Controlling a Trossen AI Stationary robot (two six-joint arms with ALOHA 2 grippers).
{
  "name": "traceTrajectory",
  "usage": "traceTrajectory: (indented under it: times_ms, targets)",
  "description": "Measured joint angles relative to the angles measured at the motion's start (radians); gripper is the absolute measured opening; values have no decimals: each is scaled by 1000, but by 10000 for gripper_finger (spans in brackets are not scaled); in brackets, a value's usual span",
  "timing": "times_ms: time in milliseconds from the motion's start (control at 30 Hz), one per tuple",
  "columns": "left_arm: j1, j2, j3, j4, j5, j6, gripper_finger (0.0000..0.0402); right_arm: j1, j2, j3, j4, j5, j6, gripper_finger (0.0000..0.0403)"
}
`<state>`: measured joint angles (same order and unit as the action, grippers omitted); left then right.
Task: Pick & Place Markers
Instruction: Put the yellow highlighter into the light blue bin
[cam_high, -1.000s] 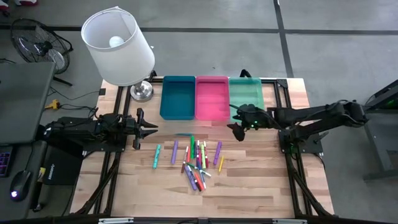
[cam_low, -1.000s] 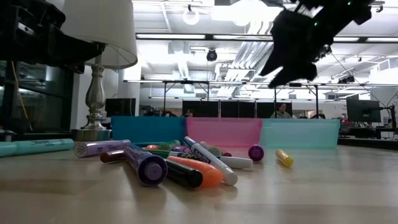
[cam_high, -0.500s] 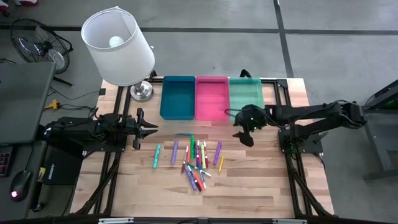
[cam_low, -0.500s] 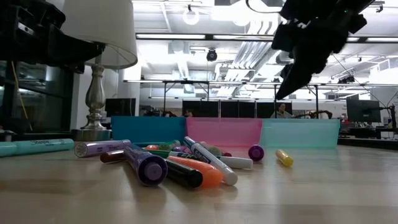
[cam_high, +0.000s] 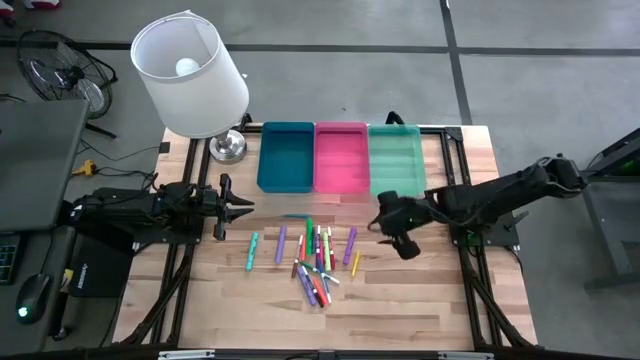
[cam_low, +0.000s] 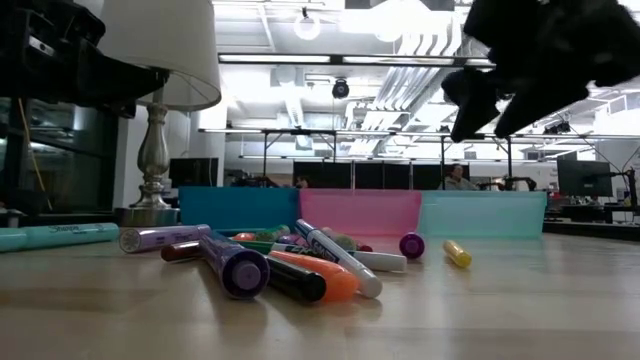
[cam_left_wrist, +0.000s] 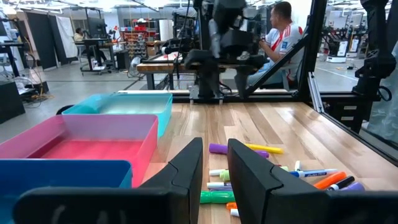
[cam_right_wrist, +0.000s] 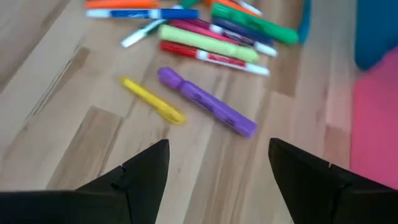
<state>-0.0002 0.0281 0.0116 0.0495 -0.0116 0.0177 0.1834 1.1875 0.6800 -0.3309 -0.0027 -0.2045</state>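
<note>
Three rectangular trays sit side by side along the far edge of the wooden bench (cam_high: 420, 290): a blue tray (cam_high: 286, 157), a pink tray (cam_high: 341, 158) and a green tray (cam_high: 395, 157). At the far left corner stands a lamp (cam_high: 190, 75) with a white shade and a silver base. The left arm lies at the bench's left edge, its left gripper (cam_high: 238, 208) empty and pointing toward the middle, fingers (cam_left_wrist: 186, 168) held narrowly apart with a slim gap between them. The right arm reaches in from the right edge; the right gripper (cam_high: 398, 236) hovers above the wood just right of the pile, in front of the green tray, its fingers (cam_right_wrist: 146, 168) spread wide and holding nothing. The markers (cam_high: 317, 255) lie scattered in the middle of the bench, in front of the trays. At the pile's right side a purple marker (cam_right_wrist: 206, 110) and a thin yellow marker (cam_right_wrist: 152, 100) lie close beside each other. A teal marker (cam_high: 252, 250) lies apart at the left side.
</note>
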Motion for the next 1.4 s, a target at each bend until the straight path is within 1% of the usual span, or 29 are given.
traceTrajectory:
  times_ms: [167, 300, 367, 433, 600, 700, 800, 967, 1067, 1200, 1300, 1400]
  targets:
    - [0, 0, 0, 0, 0, 0, 74, 94, 68, 0, 73, 55, -114, 263]
    - [0, 0, 0, 0, 0, 0, 74, 142, 135, 0, 144, 64, -172, 263]
    - [0, 0, 0, 0, 0, 0, 74, 157, 170, 12, 144, 64, -179, 263]
    - [0, 0, 0, 0, 0, 0, 74, 164, 209, 52, 102, 63, -179, 263]
    - [0, 0, 0, 0, 0, 0, 74, 167, 325, 230, -111, 59, -207, 263]
    - [0, 0, 0, 0, 0, 0, 74, 167, 399, 330, -230, 39, -298, 263]
    - [0, 0, 0, 0, 0, 0, 74, 178, 473, 399, -307, 29, -407, 263]
    - [0, 0, 0, 0, 0, 0, 74, 200, 565, 452, -320, 26, -553, 263]
    - [0, 0, 0, 0, 0, 0, 74, 207, 596, 453, -304, 23, -620, 263]
    - [0, 0, 0, 0, 0, 0, 74, 206, 601, 453, -280, 12, -643, 263]
    - [0, 0, 0, 0, 0, 0, 74, 199, 599, 453, -257, 23, -677, 263]
    - [0, 0, 0, 0, 0, 0, 74, 190, 599, 453, -232, -6, -694, 263]
